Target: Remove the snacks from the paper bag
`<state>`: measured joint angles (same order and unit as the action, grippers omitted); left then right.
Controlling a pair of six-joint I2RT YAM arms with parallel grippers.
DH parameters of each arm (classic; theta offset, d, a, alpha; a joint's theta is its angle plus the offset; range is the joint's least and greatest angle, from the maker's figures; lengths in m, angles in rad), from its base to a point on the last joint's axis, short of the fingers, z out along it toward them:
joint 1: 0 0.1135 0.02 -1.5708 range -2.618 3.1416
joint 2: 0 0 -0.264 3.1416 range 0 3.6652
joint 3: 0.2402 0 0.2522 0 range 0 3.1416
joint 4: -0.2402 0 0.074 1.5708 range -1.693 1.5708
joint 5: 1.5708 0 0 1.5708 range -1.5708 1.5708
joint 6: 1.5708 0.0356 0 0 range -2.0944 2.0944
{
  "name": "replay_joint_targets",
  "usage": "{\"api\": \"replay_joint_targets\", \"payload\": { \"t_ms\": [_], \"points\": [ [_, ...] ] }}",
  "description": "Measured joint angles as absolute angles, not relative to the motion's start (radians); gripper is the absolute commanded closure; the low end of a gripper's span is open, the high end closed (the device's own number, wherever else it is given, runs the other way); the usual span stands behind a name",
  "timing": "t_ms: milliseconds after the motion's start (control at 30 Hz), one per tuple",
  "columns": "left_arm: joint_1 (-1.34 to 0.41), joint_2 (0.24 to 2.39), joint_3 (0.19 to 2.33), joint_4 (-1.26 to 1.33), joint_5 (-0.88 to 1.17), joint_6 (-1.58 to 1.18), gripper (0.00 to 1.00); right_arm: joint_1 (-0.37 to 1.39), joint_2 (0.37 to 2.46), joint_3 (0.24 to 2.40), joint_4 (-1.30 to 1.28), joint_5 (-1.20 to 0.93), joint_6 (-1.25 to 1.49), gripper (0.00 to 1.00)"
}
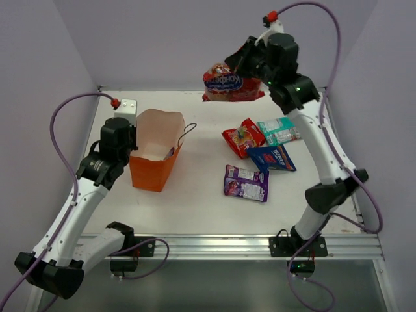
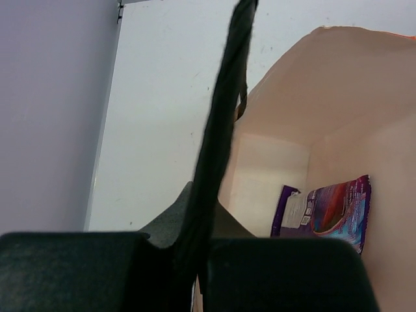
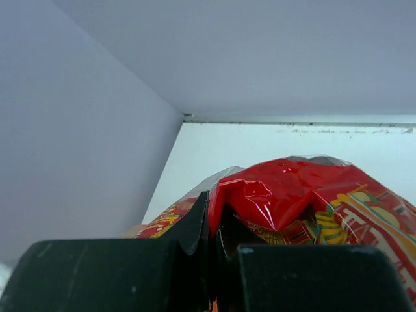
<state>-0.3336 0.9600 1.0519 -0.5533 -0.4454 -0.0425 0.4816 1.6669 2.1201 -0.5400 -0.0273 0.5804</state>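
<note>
The orange paper bag (image 1: 155, 170) stands open at the left of the table. My left gripper (image 1: 127, 136) is shut on its left rim and dark cord handle (image 2: 224, 123). A purple packet (image 2: 328, 208) still lies inside the bag against its right wall. My right gripper (image 1: 242, 60) is shut on a red packet (image 1: 224, 81) and holds it in the air above the table's far edge; it shows in the lower right of the right wrist view (image 3: 292, 195). On the table lie a red packet (image 1: 243, 137), a teal one (image 1: 279, 130), a dark blue one (image 1: 272, 158) and a purple one (image 1: 246, 182).
The white block (image 1: 126, 106) by the bag is part of my left gripper's wrist. Lilac walls close the table on three sides. A metal rail (image 1: 221, 246) runs along the near edge.
</note>
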Motion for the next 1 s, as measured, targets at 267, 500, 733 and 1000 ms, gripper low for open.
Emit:
{"api": "replay_joint_targets", "payload": {
  "t_ms": [267,500,733,1000],
  "points": [
    [-0.334,0.926,1.055,-0.575,-0.446,-0.041,1.00,0.488,2.100,2.138,-0.370,-0.152,0.601,0.96],
    [-0.333,0.929,1.055,-0.566,-0.440,-0.025,1.00,0.492,2.114,1.873,-0.175,-0.261,0.636,0.26],
    [-0.331,0.970,1.060,-0.519,-0.373,0.010,1.00,0.493,1.814,1.669,-0.363,-0.185,0.564,0.01],
    [-0.328,1.059,1.118,-0.476,-0.315,0.077,1.00,0.510,1.523,1.749,-0.577,-0.117,0.509,0.05]
  ]
}}
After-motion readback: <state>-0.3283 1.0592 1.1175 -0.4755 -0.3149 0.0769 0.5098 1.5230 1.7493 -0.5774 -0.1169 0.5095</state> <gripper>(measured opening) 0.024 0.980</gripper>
